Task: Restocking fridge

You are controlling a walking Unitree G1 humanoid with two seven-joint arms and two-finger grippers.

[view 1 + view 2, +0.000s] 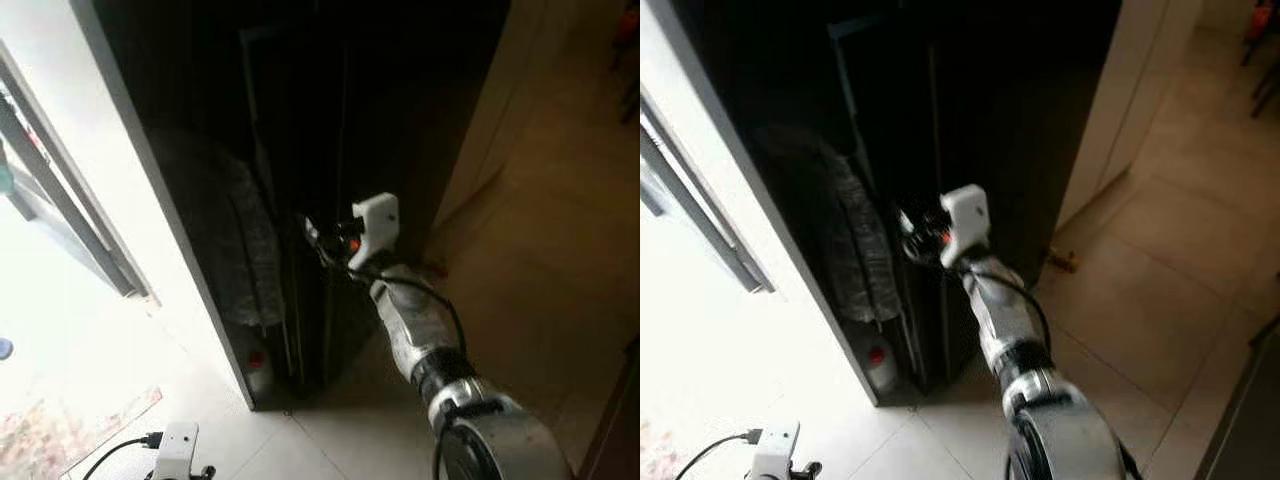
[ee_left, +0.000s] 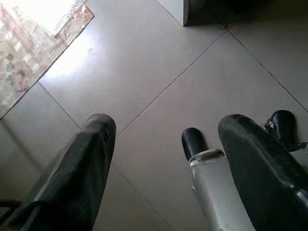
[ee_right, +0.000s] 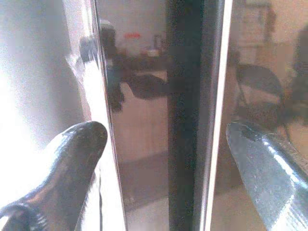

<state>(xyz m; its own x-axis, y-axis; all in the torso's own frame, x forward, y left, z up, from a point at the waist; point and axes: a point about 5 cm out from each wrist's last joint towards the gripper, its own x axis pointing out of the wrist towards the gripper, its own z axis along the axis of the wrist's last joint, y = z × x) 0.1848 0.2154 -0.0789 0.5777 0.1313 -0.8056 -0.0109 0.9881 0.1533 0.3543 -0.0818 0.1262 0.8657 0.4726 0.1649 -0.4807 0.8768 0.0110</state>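
A tall black fridge (image 1: pixel 400 120) stands before me, its doors closed and its front very dark. My right arm reaches forward, and my right gripper (image 1: pixel 318 238) is at the vertical seam of the fridge front at mid height. In the right wrist view that gripper (image 3: pixel 166 159) is open, its fingers (image 3: pixel 72 154) standing on either side of the glossy dark door edge (image 3: pixel 185 120) without closing on it. My left gripper (image 2: pixel 163 159) hangs open over the tiled floor, holding nothing.
A bright glass door with a grey sliding frame (image 1: pixel 60 200) is on the left. A grey bundle (image 1: pixel 225 230) and a red-capped bottle (image 1: pixel 255 365) sit beside the fridge. A beige wall (image 1: pixel 500 110) stands right. A patterned rug (image 2: pixel 29 53) lies by my feet.
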